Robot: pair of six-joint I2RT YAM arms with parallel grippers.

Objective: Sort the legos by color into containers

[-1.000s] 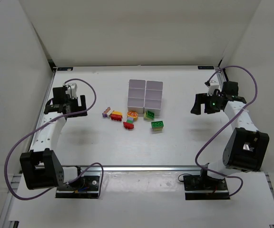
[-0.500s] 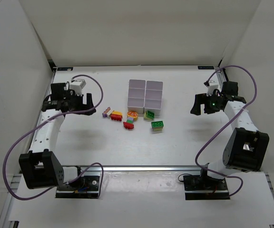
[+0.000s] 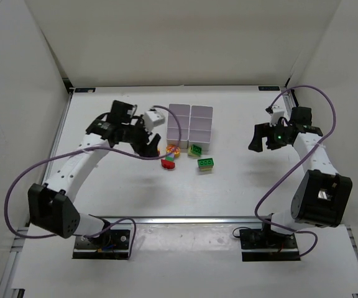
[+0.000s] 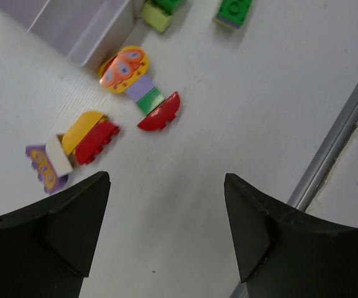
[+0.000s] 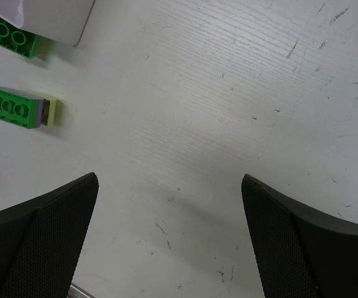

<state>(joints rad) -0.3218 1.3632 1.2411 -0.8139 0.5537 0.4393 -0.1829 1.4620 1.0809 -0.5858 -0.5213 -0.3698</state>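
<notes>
The containers [image 3: 190,126] are a white two-by-three grid at the table's middle back; their corner shows in the left wrist view [image 4: 82,34] and the right wrist view [image 5: 55,15]. Legos lie in front of them: an orange-yellow butterfly piece [image 4: 123,68], a purple-green-red stack [image 4: 157,108], a yellow and red pair [image 4: 89,136], a purple and white piece [image 4: 45,162], and two green bricks [image 5: 8,36] [image 5: 11,107]. My left gripper [image 3: 152,148] [image 4: 166,186] is open and empty, hovering over the left legos. My right gripper [image 3: 260,139] [image 5: 169,183] is open and empty, far right.
White walls enclose the table on three sides. A metal rail [image 4: 334,143] runs along the near edge. Purple cables [image 3: 17,192] loop from both arms.
My left arm has swung from the far left toward the table's middle and now hangs over the left legos. The right arm has not moved.
</notes>
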